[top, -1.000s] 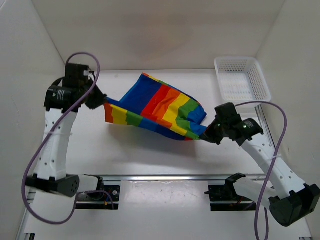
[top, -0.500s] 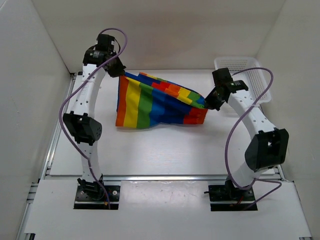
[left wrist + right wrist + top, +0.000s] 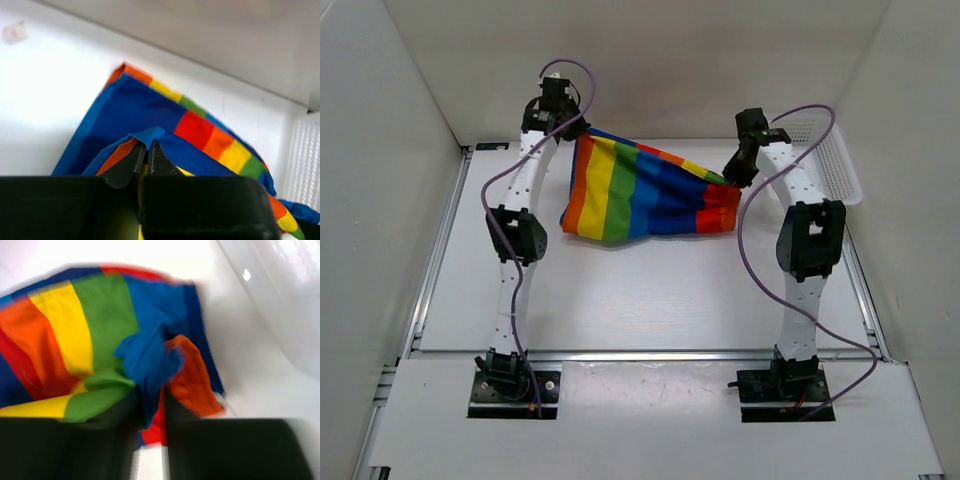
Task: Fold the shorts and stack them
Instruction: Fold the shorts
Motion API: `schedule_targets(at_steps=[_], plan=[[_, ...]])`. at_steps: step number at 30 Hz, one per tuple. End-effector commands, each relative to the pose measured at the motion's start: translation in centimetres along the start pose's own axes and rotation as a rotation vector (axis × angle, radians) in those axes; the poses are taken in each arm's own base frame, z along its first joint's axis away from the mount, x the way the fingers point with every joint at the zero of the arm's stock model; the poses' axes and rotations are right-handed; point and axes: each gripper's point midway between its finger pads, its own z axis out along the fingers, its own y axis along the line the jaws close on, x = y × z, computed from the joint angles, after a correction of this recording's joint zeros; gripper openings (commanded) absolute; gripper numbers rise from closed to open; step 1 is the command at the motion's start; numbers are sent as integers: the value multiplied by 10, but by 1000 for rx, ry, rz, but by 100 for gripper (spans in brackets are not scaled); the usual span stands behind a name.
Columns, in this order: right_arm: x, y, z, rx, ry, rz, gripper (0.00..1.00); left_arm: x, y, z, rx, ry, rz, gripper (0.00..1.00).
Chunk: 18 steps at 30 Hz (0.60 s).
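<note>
Shorts (image 3: pixel 650 195): on the far half of the surface (image 3: pixel 640 300), about midway between its left and right edges and close to the far edge. The cloth is stretched sideways between the two arms, with orange, yellow and green stripes toward the left and blue and red toward the right. The far corners are drawn up to the end effectors. The near hem sags toward the surface, but contact there cannot be confirmed.

Left end effector (image 3: pixel 575 133): near the far edge, at the far-left corner of the cloth. In the left wrist view its fingers (image 3: pixel 125 167) are pressed together on a folded blue edge of the shorts (image 3: pixel 135 110), so it is clamped on the fabric.

Right end effector (image 3: pixel 732 172): at the right end of the cloth, just beside the white mesh basket (image 3: pixel 825 160), which stands in the far-right corner. The right wrist view is blurred. A bunch of blue and red fabric (image 3: pixel 150 360) runs down between the two fingers, which show a narrow gap. Cannot tell whether they are gripping it or standing loose around it.
</note>
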Motion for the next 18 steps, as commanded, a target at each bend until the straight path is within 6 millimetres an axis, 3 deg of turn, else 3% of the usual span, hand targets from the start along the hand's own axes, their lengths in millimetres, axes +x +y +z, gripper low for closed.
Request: schedule_targets(at_steps=[1,2,4,5,7,9,10,11,13,14,16,17,18], plan=[[-31,13,2,-22,-73,-36,37,-58,-40,-8,128,-229,-5,10],[-32,17,0,-39,-70,-35,58,-58,-49,-9,139,-244,-1,20],[-28,30,-15,-76,-102,-67,73,-60,-59,-13,159,-264,37,58],[-21,25,-14,-61,-100,-89,79,-64,-59,-18,154,-278,48,100],[-21,26,-32,-75,-133,-92,79,-56,-51,-15,129,-250,84,100],[-13,26,-45,-88,-144,-106,80,-68,-39,-37,107,-258,72,100],[-12,21,-48,-74,-153,-118,80,-76,-20,-43,88,-250,58,100],[-13,18,-59,-85,-163,-115,80,-70,-3,-55,61,-215,33,100],[8,2,-55,-66,-109,-127,80,-66,27,-68,41,-167,-7,100],[13,-2,-62,-76,-100,-128,79,-45,44,-77,9,-107,-18,98],[36,-5,-62,-117,-24,-126,79,-25,62,-86,-27,-62,-8,80],[51,-19,-57,-118,25,-103,79,7,84,-81,-89,12,-14,70],[60,-25,-54,-128,62,-76,79,8,88,-95,-113,-4,-13,70]])
